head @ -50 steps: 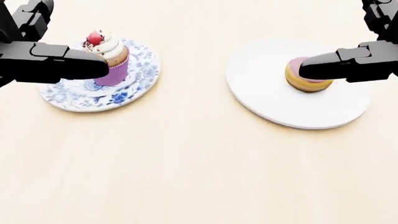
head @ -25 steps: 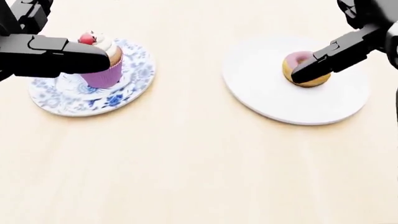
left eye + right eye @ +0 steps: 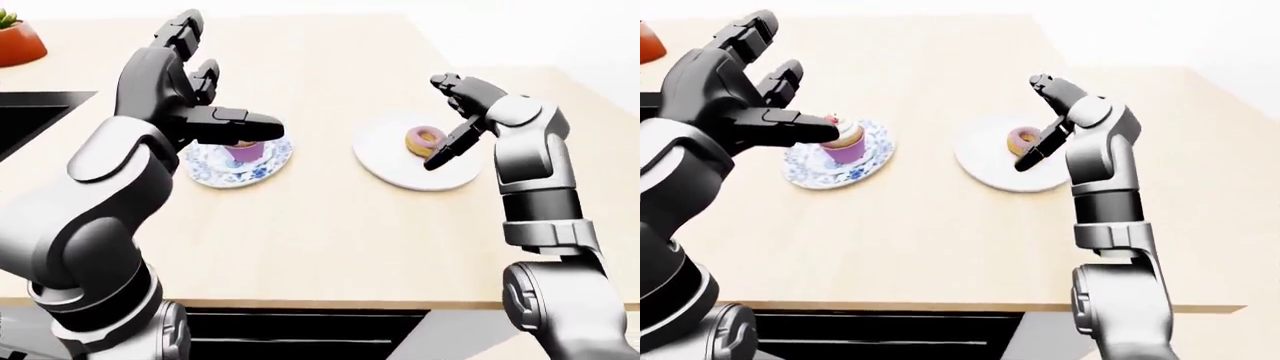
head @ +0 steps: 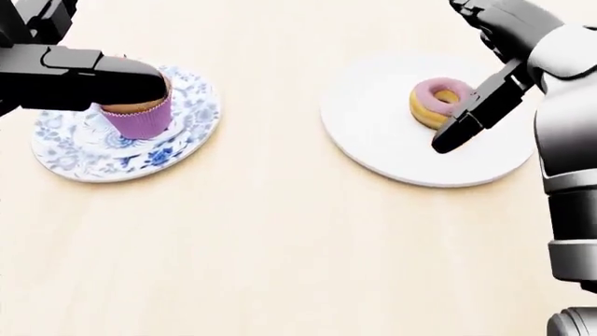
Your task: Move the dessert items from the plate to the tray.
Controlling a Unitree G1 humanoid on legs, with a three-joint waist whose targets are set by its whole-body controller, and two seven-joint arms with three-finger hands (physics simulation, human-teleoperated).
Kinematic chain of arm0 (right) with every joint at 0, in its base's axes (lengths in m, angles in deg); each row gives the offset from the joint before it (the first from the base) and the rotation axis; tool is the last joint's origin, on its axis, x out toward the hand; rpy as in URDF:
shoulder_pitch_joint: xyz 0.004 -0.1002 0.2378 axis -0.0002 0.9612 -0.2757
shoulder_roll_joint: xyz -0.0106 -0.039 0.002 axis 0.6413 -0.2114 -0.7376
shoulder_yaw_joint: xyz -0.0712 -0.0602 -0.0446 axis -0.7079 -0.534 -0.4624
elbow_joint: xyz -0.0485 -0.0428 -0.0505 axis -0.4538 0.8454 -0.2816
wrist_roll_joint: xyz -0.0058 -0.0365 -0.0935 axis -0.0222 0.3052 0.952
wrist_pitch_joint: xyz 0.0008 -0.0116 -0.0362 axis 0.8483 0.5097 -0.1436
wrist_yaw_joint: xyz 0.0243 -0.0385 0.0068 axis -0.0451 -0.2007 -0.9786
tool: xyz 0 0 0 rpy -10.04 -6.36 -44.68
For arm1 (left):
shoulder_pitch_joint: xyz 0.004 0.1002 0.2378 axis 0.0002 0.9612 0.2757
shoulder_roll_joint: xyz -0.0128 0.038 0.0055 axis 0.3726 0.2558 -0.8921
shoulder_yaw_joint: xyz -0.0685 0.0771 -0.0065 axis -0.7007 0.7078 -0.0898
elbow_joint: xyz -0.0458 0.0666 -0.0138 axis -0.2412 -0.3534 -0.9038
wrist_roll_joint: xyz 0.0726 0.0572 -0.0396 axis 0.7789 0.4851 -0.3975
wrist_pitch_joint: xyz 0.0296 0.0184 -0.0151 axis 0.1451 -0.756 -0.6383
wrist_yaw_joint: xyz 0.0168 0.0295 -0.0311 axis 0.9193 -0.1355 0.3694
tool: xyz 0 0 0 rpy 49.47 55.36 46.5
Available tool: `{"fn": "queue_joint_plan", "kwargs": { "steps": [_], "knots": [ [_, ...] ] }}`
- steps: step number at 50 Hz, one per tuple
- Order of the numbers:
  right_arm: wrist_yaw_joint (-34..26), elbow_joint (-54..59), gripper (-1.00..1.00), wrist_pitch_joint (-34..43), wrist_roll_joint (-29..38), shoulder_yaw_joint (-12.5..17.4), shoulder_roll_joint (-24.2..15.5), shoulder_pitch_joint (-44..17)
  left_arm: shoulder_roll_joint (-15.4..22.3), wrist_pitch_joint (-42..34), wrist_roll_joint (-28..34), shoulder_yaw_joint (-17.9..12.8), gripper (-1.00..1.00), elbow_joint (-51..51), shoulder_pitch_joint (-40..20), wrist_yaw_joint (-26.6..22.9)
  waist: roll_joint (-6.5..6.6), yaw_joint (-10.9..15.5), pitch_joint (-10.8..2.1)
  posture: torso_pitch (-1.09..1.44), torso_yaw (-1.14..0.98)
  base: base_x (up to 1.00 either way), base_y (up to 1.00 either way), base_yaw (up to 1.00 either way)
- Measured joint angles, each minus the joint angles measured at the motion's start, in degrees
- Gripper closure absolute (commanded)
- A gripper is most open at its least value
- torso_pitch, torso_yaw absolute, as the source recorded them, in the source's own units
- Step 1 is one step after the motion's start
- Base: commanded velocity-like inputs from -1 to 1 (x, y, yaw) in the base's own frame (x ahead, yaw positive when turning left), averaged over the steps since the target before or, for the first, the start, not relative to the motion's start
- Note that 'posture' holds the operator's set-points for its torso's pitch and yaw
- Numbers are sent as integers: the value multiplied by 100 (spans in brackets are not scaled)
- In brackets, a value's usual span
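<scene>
A cupcake (image 3: 843, 139) in a purple wrapper stands on a blue-patterned plate (image 4: 65, 157) at the left. My left hand (image 3: 790, 90) is open just above and left of it. Its thumb (image 4: 93, 80) hides the cupcake's top in the head view, and I cannot tell whether it touches. A pink-iced donut (image 4: 437, 102) lies on a round white tray (image 4: 383, 150) at the right. My right hand (image 3: 1032, 124) is open beside the donut's right side, with its thumb (image 4: 467, 119) slanting down over the tray, clear of the donut.
The light wooden counter (image 3: 320, 240) ends at an edge near the bottom of the eye views and at the right past the tray. A black recessed surface (image 3: 30, 112) and a terracotta pot (image 3: 20, 41) sit at the far left.
My right hand has moved beside the donut, which stays on the tray. My left thumb now covers the cupcake's top. The whole view has shifted slightly.
</scene>
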Motion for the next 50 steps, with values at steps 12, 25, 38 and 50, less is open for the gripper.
{"fn": "queue_joint_plan", "kwargs": {
  "steps": [12,25,38,50],
  "knots": [
    [269,751,-71,-393,228,-19,168,-116,33,-9,-109,10,-100,9,29,47,34,-4,14,0,0,0,0,0],
    [811,1959,-65,-775,269,-69,175,-692,5,172,-33,57,-100,-53,178,-29,32,-1,-6,0,0,0,0,0],
    [1215,2447,-56,-1014,285,-130,256,-702,-14,252,-9,14,-100,-30,291,-98,23,9,-33,0,0,0,0,0],
    [1571,2544,-4,-1280,468,-196,175,-679,-21,322,13,30,-100,-31,349,-122,-7,30,-72,0,0,0,0,0]
  ]
}}
